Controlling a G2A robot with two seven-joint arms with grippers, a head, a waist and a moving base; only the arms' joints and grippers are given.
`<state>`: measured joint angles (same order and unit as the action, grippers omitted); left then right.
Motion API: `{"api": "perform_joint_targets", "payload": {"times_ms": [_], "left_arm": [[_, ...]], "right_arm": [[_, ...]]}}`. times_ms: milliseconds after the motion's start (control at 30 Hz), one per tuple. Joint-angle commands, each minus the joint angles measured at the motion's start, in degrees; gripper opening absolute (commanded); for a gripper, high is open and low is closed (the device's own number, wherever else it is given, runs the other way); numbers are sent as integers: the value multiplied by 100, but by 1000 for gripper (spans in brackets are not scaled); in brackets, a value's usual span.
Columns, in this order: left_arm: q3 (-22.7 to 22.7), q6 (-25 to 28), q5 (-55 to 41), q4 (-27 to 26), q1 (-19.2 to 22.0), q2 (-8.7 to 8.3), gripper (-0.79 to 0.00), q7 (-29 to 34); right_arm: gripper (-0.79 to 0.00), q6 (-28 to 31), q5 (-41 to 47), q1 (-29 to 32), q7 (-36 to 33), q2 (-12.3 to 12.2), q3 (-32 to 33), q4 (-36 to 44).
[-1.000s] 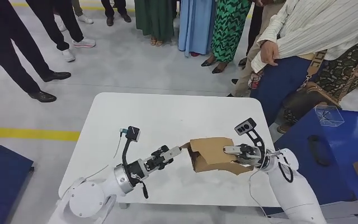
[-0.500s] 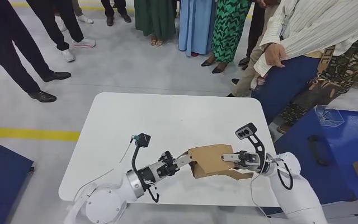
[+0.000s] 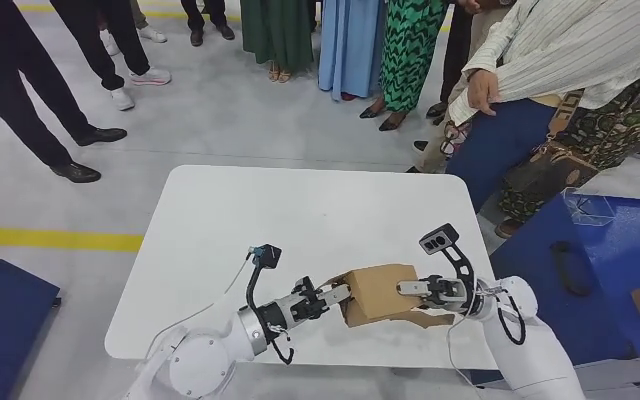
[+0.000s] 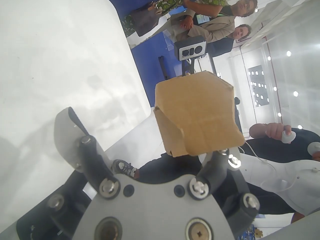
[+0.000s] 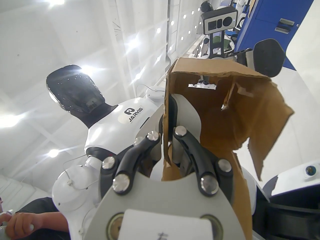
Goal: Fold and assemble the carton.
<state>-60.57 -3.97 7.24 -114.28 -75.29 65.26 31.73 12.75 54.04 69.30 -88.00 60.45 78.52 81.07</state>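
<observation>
A brown cardboard carton (image 3: 385, 293) is held well above the white table (image 3: 300, 210), near its front edge. In the right wrist view my right gripper (image 5: 167, 116) is shut on one wall of the carton (image 5: 250, 116), whose open end with loose, torn flaps faces the camera. My left gripper (image 3: 335, 293) sits at the carton's opposite end. In the left wrist view the left gripper (image 4: 147, 136) is open, its fingers (image 4: 72, 126) spread wide, and the carton (image 4: 197, 116) has its closed end just ahead of them, one corner close to a finger.
Several people stand along the table's far side and at its right corner. A blue bin (image 3: 590, 270) stands to the right of the table, another blue object (image 3: 20, 300) at the left edge. The table's far half is bare.
My left arm has moved right, up to the carton's end. The carton, still in my right gripper, has shifted slightly toward the table's front edge.
</observation>
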Motion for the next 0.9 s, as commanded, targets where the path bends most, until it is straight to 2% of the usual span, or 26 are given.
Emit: {"api": "perform_joint_targets", "payload": {"times_ms": [0, 167, 267, 367, 433, 533, 700, 867], "left_arm": [[28, -8, 18, 23, 28, 8, 0, 4], [8, 113, -45, -2, 26, 15, 0, 16], [-180, 330, -301, -156, -78, -3, 0, 41], [-470, 806, -472, -478, -256, -53, 0, 221], [-824, 1100, -670, -653, -415, -86, 0, 122], [-1376, 1235, -848, -720, -628, -141, 0, 100], [-2051, 1205, -571, -660, -702, -218, 0, 232], [-1920, 1358, 671, -614, -699, -272, 0, 584]], "right_arm": [[-785, -96, 65, 19, 0, -3, -25, 18], [-785, -469, 333, 40, 31, 1, -67, -87], [-785, -1161, 764, -19, 175, 31, -187, -319], [-785, -1916, 1135, -148, 218, 62, -333, -548], [-785, -2372, 1299, -240, 206, 78, -425, -676], [-785, -2898, 1280, -326, 0, 81, -577, -826], [-785, -3152, 1542, -285, 247, 2, -1042, -659], [-785, -3224, 1805, -285, 319, -203, -1301, -512]]}}
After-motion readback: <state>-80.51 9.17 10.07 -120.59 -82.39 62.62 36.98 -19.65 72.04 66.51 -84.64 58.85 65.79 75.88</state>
